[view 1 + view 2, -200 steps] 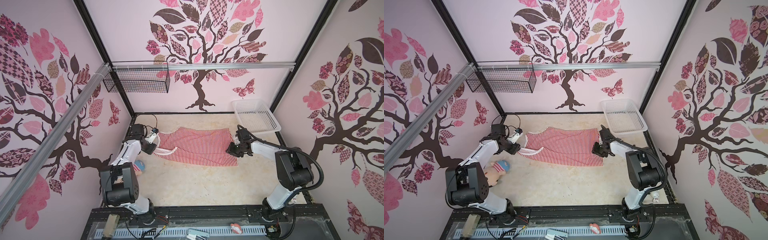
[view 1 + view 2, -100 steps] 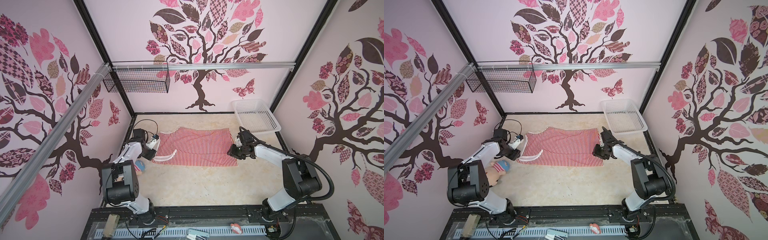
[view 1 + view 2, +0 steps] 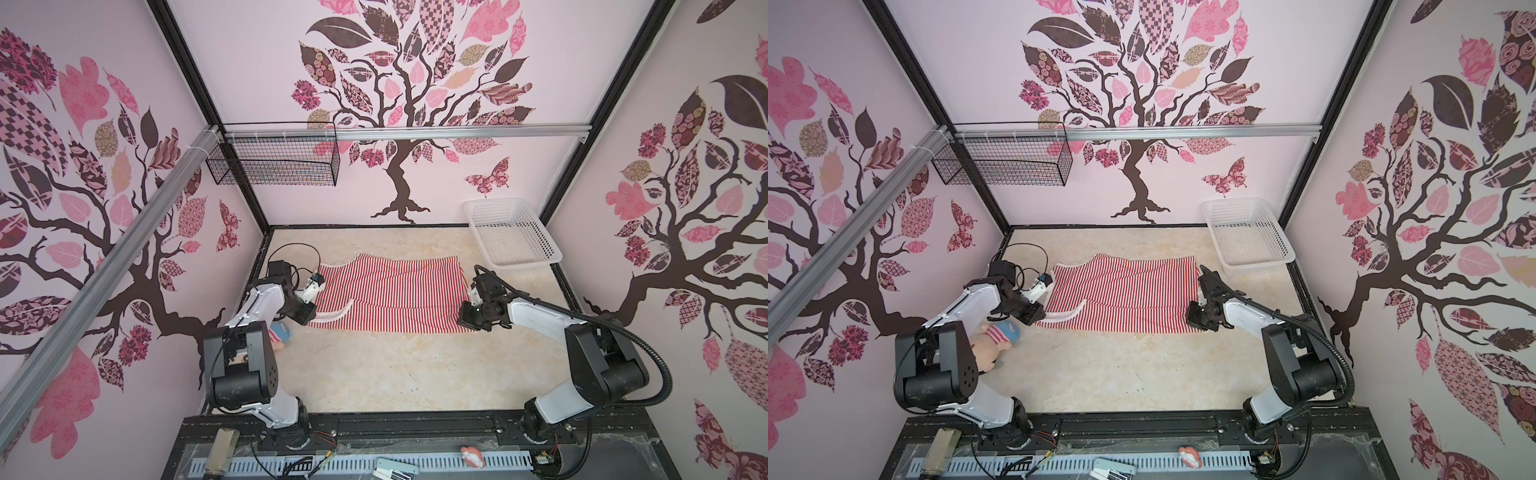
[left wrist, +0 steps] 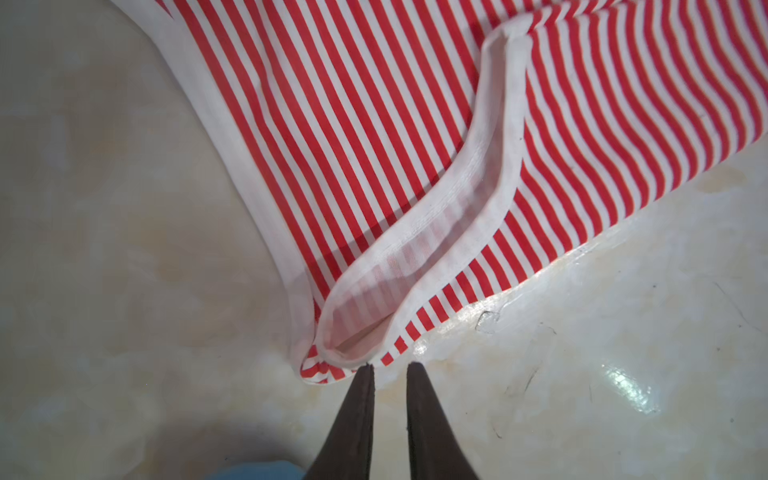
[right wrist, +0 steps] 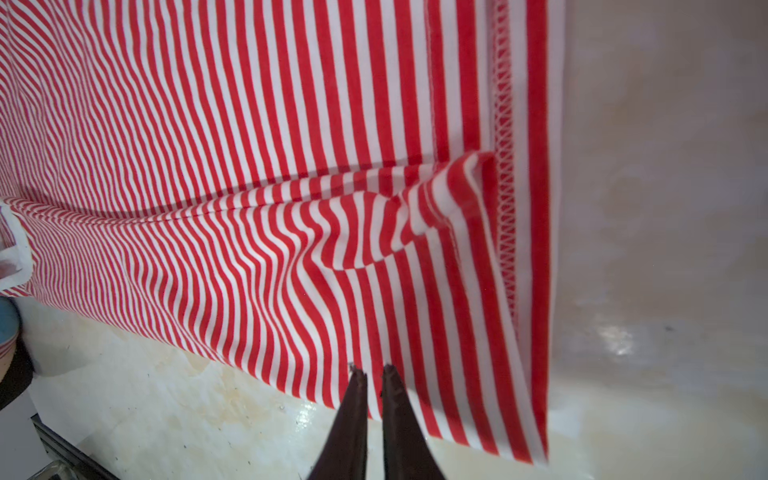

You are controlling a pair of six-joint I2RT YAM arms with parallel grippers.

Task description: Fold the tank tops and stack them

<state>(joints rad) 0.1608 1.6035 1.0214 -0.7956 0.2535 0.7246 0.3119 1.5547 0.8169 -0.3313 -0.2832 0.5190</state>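
left hand (image 4: pixel 390 366) sits low over the tabletop (image 3: pixel 395 374), its two dark fingers drawn close with a thin strip of bare tabletop between them. the tips are right at the near strap corner of the tank top (image 4: pixel 374 166), and one fingertip touches the white trim there. nothing lies between the fingers.

right hand (image 5: pixel 372 368) is at the opposite end, near the hem corner. its fingers are almost pressed together and their tips lie over the striped cloth (image 5: pixel 291 208). we cannot tell whether they are pinching it.

in both top views the tank top (image 3: pixel 390 291) (image 3: pixel 1125 291) lies flat in the back half of the tabletop, between the two hands, straps toward the left arm and hem toward the right arm. a lengthwise crease runs along its near part. the white basket (image 3: pixel 511 237) stands behind its hem end, and the plush doll (image 3: pixel 996 336) lies beside the left arm.

compared with a second ago, the garment no longer sits askew; its near edge now runs straight and closer to the front. both hands have come forward with it, and their fingers have narrowed.
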